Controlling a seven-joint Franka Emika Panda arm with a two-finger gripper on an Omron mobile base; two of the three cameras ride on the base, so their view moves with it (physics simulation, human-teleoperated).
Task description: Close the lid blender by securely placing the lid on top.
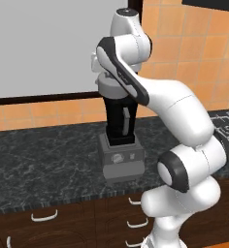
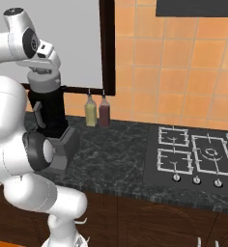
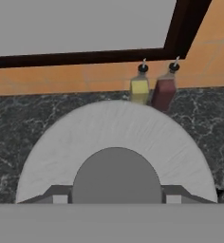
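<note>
Hand (image 3: 116,199) clamps the lid's (image 3: 116,137) knob at lower centre of the hand view; lid sits atop the blender (image 1: 120,145) mid-frame on the worktop (image 1: 39,160).

Dark marbled counter (image 1: 48,155), bearing the blender (image 1: 120,145), a yellow bottle (image 2: 91,112), a dark-red bottle (image 2: 104,112) and a gas hob (image 2: 198,157).

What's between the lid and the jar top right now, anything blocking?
Nothing visible. The lid sits at the gripper, right over the blender jar top. The two bottles stand off to the side by the wall.
</note>
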